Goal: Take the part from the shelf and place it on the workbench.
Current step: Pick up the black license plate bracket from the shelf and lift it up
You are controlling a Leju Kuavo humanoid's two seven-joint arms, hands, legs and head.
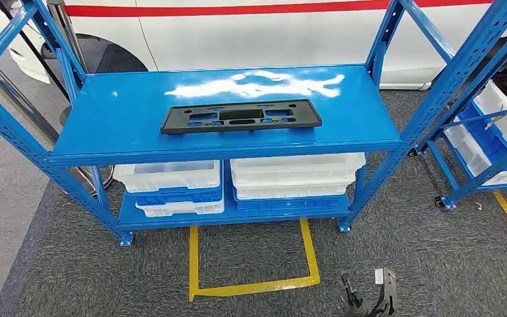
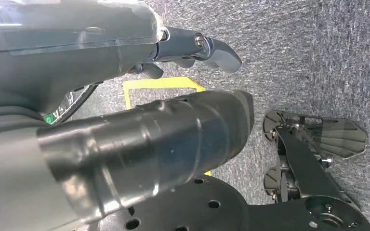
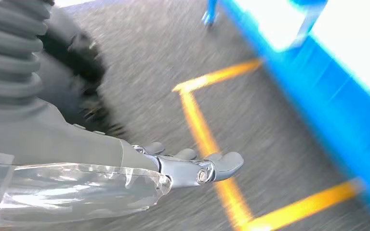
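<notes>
Head view: the flat black part point(image 1: 241, 116) lies on the shelf point(image 1: 125, 112); both hands, the left hand point(image 2: 192, 50) and right hand point(image 3: 192, 168), hang empty, fingers loosely apart. So thin a part could slip from a shallow pinch.

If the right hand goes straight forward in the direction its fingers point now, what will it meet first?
Probably the grey carpet floor. In the right wrist view the right hand, holding nothing, points out over a yellow tape line, with the blue shelf further off to one side. The picture is blurred, so depth is uncertain.
</notes>
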